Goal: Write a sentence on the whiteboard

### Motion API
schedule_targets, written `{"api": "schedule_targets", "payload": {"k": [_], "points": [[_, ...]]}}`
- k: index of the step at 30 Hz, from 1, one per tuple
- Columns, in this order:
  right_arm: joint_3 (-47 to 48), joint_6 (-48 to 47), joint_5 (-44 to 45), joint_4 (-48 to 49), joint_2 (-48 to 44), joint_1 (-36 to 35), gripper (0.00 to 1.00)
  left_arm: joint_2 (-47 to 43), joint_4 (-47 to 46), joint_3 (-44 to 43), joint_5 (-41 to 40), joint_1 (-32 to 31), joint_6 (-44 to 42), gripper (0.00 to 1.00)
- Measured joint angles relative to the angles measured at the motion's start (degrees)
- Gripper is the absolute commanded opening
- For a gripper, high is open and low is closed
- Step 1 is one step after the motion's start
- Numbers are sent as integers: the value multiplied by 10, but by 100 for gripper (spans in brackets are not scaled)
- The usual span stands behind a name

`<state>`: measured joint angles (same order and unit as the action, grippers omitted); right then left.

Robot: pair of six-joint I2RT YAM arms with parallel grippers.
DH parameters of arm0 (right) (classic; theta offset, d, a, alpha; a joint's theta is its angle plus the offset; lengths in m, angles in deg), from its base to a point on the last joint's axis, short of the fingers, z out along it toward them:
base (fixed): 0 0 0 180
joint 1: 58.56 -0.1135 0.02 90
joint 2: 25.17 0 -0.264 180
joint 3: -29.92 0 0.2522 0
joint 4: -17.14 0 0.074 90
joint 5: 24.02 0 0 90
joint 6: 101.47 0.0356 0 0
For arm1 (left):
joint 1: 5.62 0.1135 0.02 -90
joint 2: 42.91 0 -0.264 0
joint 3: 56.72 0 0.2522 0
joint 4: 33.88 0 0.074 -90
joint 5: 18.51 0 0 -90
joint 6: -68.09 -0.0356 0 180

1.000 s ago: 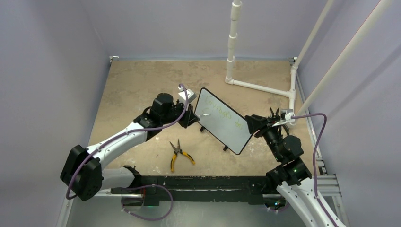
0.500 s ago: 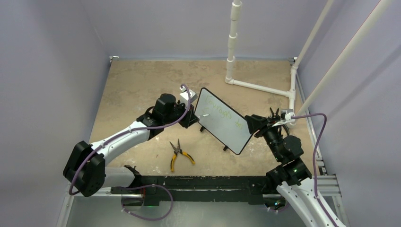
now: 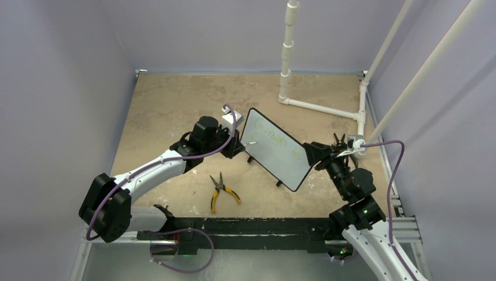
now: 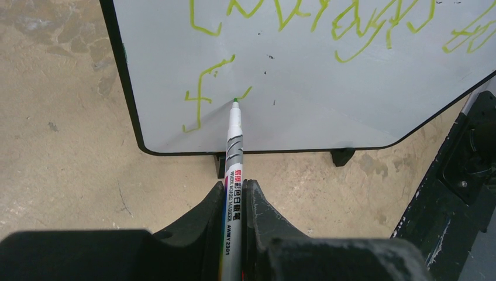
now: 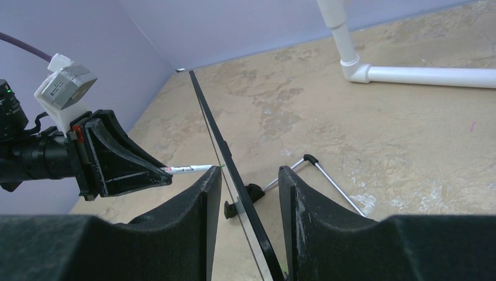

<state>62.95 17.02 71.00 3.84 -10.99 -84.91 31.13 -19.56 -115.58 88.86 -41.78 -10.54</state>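
Note:
The whiteboard [image 3: 275,151] stands upright at mid-table, tilted across the top view. Green scrawl, the sentence [image 4: 327,14], runs along its top row, and a second row [image 4: 202,96] starts at lower left. My left gripper [image 3: 237,144] is shut on a white marker [image 4: 234,158]; its green tip touches the board [image 4: 362,76] beside the second row. My right gripper [image 3: 311,154] is at the board's right end. Its fingers [image 5: 199,205] stand apart, straddling the board's thin black edge [image 5: 234,170], with a gap on the left side.
Yellow-handled pliers [image 3: 221,190] lie on the table in front of the board. A white PVC pipe frame [image 3: 319,107] stands at the back right. The board's wire stand [image 5: 327,178] sticks out behind it. Purple walls close in the sides.
My left arm has shifted slightly down, carrying the marker a little lower on the board. The right arm and the board have not moved.

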Motion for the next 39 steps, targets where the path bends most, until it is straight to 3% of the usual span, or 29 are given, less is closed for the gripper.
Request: {"api": "schedule_targets", "payload": {"k": [39], "points": [[0, 0, 0, 0, 0, 0, 43, 10, 4, 0, 8, -6, 7, 0]]}}
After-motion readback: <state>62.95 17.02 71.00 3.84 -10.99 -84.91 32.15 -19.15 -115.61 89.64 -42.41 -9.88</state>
